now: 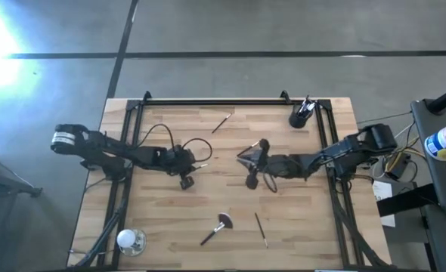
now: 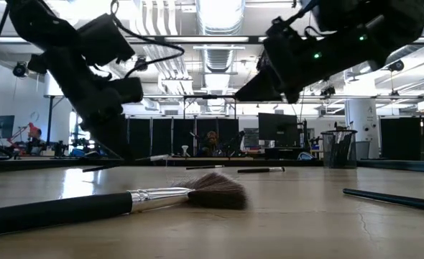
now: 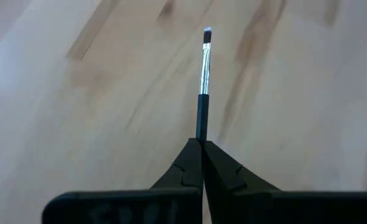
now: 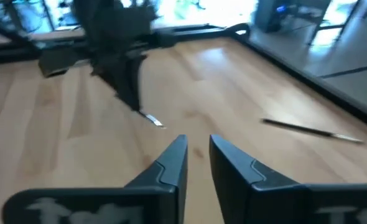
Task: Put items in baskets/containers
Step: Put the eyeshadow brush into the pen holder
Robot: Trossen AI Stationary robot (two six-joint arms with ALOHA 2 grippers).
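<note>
My left gripper point(image 3: 201, 144) hovers over the middle of the table, left of centre point(image 1: 195, 160). It is shut on a slim makeup brush point(image 3: 203, 74) with a dark handle, a silver ferrule and a small flat tip. My right gripper point(image 4: 198, 155) faces it from the right point(image 1: 247, 157), open with a narrow gap and nothing between its fingers. The dark round cup point(image 1: 298, 118) stands at the far right with brushes upright in it. Four more brushes lie flat on the table: one far off point(image 1: 221, 122), one by my right gripper, a fan brush point(image 1: 216, 227) and a thin one point(image 1: 261, 229) near the front. My left gripper pinches the brush's dark handle point(image 3: 201, 127) between its two fingertips. The brush runs along the fingers and sticks out past them, bristle tip point(image 3: 207, 34) foremost. The fingers slant down toward the table's right. Whether the tip point(image 4: 153, 120) touches the wood I cannot tell.
A clear rounded glass object point(image 1: 130, 240) sits at the near left corner. A black frame rail point(image 1: 215, 102) runs along the table's far edge, and side rails run down both sides. The fan brush and a thin one lie between the two grippers and the front edge.
</note>
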